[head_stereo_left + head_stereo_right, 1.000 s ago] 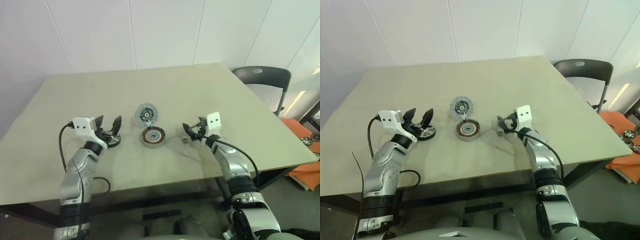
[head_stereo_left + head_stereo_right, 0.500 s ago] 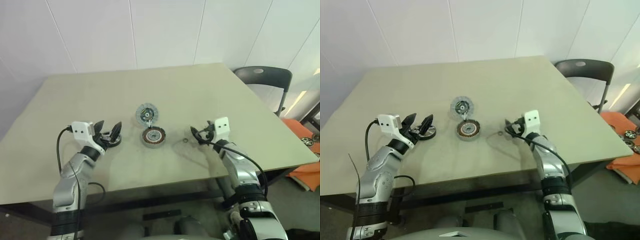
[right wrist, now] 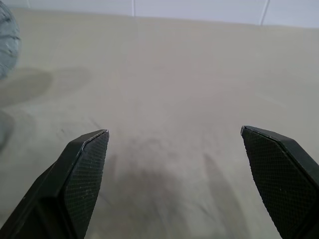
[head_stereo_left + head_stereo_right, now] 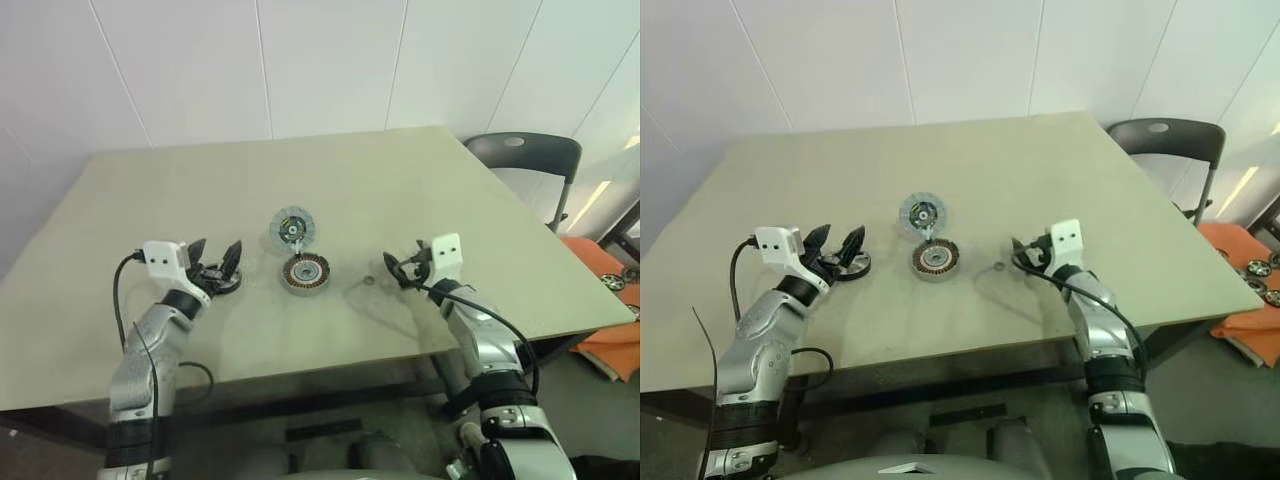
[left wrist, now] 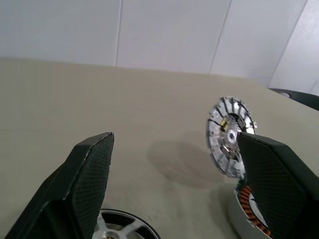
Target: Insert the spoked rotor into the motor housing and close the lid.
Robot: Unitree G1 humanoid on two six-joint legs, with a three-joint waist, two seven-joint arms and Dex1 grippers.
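Observation:
The lid is a grey disc at mid-table, and in the left wrist view the lid (image 5: pixel 228 142) stands tilted just behind the motor housing. The motor housing (image 4: pixel 306 272), silver-rimmed with copper coils, lies flat in front of it. The dark round rotor (image 4: pixel 222 282) with silver spokes lies to the left. My left gripper (image 4: pixel 215 262) hovers open above the rotor (image 5: pixel 124 226), holding nothing. To the right of the housing, my right gripper (image 4: pixel 400 268) is open and empty, low over bare table.
A small metal ring (image 4: pixel 369 282) lies between the housing and the right gripper. A dark chair (image 4: pixel 530 150) stands past the table's (image 4: pixel 420 190) right corner, and orange items (image 4: pixel 610 300) lie on the floor to the right.
Over the second, my right gripper drew back to the right, away from the small ring. The left gripper shifted slightly towards me, over the rotor. The parts have not moved.

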